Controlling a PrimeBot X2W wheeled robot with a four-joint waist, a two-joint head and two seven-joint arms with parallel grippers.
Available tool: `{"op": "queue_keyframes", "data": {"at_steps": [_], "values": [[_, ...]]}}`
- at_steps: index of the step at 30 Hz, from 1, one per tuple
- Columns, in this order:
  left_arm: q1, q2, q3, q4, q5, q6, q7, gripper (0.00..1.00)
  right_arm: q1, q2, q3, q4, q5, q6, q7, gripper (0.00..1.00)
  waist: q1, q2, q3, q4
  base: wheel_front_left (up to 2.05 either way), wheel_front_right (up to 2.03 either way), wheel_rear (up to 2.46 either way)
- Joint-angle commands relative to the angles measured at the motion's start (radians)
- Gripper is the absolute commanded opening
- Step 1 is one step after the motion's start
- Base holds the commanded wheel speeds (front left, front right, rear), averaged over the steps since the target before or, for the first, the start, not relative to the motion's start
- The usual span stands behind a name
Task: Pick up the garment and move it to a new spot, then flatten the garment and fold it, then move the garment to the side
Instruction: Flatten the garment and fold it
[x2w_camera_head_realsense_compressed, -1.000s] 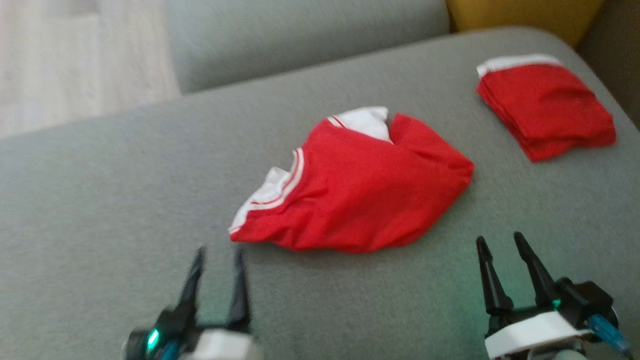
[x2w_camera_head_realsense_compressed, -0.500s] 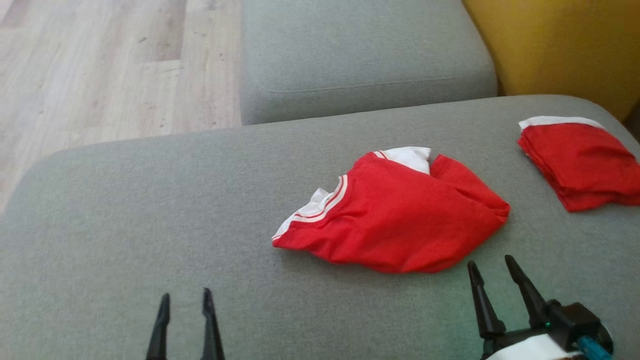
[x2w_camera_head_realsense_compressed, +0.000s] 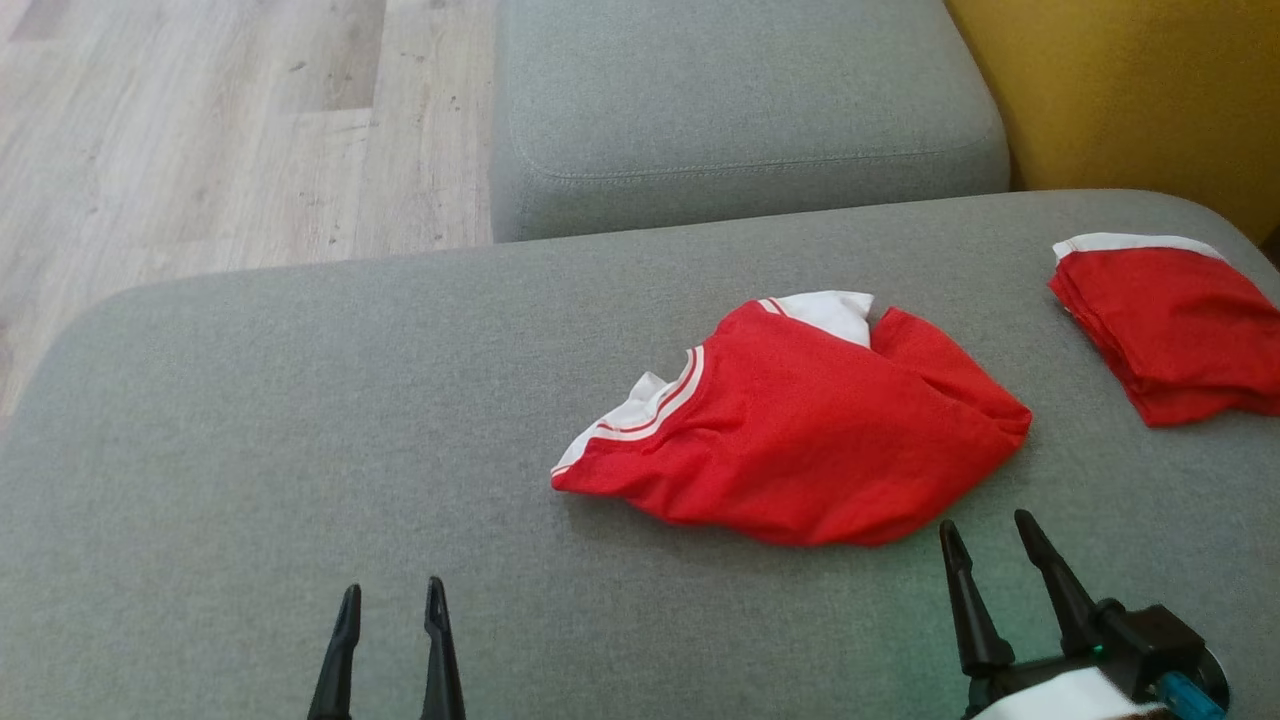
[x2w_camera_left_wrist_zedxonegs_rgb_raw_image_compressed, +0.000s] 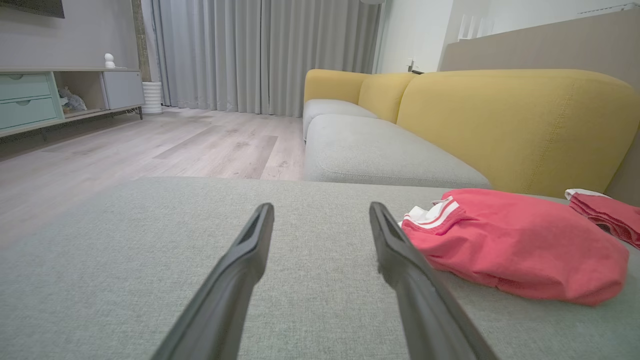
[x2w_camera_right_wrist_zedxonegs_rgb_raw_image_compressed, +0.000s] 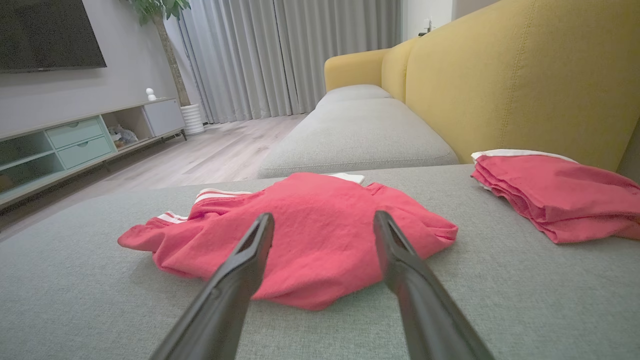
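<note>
Left pincer (x2w_camera_head_realsense_compressed: 392, 588), right pincer (x2w_camera_head_realsense_compressed: 984, 522) spread, one loose garment (x2w_camera_head_realsense_compressed: 800, 440), one folded pile (x2w_camera_head_realsense_compressed: 1170, 320)

surface: grey cushion (x2w_camera_head_realsense_compressed: 300, 400) | middle, a little right: red garment (x2w_camera_head_realsense_compressed: 800, 440), crumpled, white trim on its left and far side | far right: folded red stack (x2w_camera_head_realsense_compressed: 1170, 320), apart from garment

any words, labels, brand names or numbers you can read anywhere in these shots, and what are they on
No readable text in any view.
Crumpled garment: white stripes at the trim, no print or label visible.
Folded stack: plain red with a white edge, no text.
Television: dark screen, no logo legible.
Grey cushion: no tag or marking.
</note>
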Motion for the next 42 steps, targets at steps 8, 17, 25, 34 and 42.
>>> {"op": "queue_keyframes", "data": {"at_steps": [8, 17, 25, 34, 42], "values": [[-0.046, -0.003, 0.016, -0.034, -0.007, 0.010, -0.009, 1.00, -0.029, -0.011, 0.029, -0.027, 0.016, 0.007, -0.006, 1.00, 0.0000, -0.0001, -0.001, -0.010, 0.00, 0.00, 0.00], [-0.173, 0.005, -0.002, 0.009, 0.028, -0.092, -0.009, 1.00, -0.042, -0.023, 0.052, -0.042, 0.037, 0.007, -0.006, 1.00, 0.0000, -0.0001, 0.054, -0.061, 0.00, 0.00, 0.00], [-0.650, 0.077, -0.098, 0.133, 0.093, -0.253, 0.060, 1.00, -0.119, -0.054, 0.078, -0.067, 0.061, 0.007, -0.006, 1.00, 0.0000, -0.0001, 0.232, -0.141, 0.00, 0.00, 0.00], [-1.173, 0.123, -0.415, 0.386, -0.097, -0.274, 0.373, 1.00, -0.213, -0.059, 0.099, -0.075, 0.090, 0.007, -0.006, 1.00, 0.0000, -0.0001, 0.388, -0.234, 0.00, 0.00, 0.00], [-1.495, 0.175, -0.684, 0.623, -0.390, -0.274, 0.639, 1.00, -0.294, -0.036, 0.140, -0.072, 0.120, 0.007, -0.006, 1.00, 0.0000, -0.0001, 0.501, -0.349, 0.00, 0.00, 0.00]]}}
